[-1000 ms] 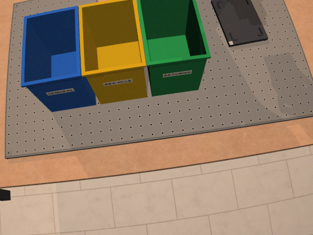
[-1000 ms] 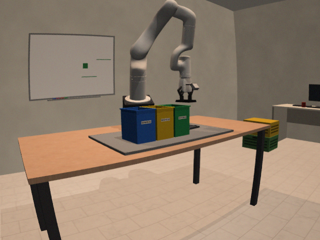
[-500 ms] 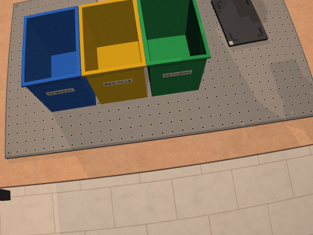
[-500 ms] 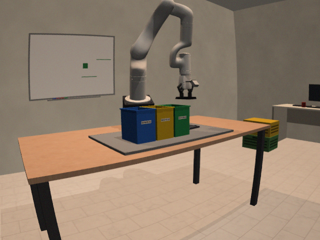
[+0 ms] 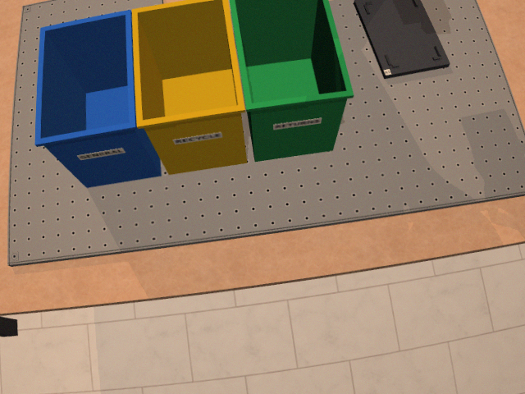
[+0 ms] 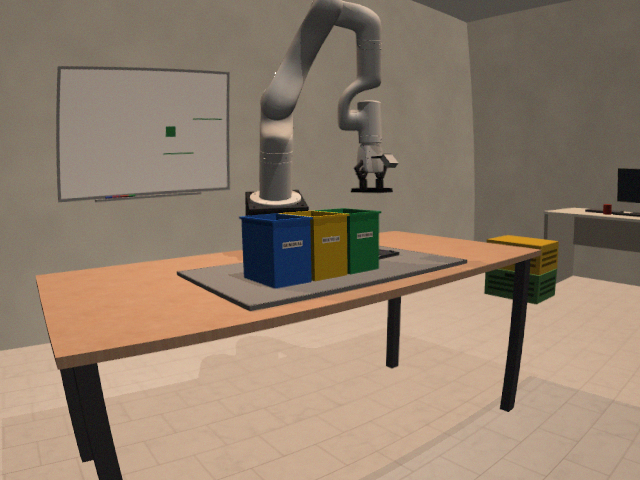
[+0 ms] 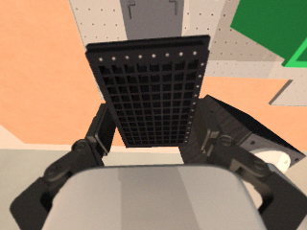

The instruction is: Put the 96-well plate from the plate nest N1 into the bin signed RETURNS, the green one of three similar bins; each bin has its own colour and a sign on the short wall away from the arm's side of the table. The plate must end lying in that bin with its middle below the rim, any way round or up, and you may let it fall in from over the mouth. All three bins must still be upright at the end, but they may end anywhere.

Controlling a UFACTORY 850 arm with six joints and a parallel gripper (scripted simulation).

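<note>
Black plate (image 7: 150, 93) is pinched between the gripper (image 7: 153, 131) fingers, lifted up; the green bin (image 7: 271, 26) waits beside them, unfilled

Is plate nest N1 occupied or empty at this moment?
Empty. The top view shows the nest bare, only its corner guides showing. The plate is clamped in the pincer, raised above the table.

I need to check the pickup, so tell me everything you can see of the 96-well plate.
The 96-well plate is a black, plastic-looking rectangle with a grid of square wells and pale dots along two edges. It lies flat, clamped on its long sides by the gripper, raised in the air beside the green bin, touching nothing else.
</note>
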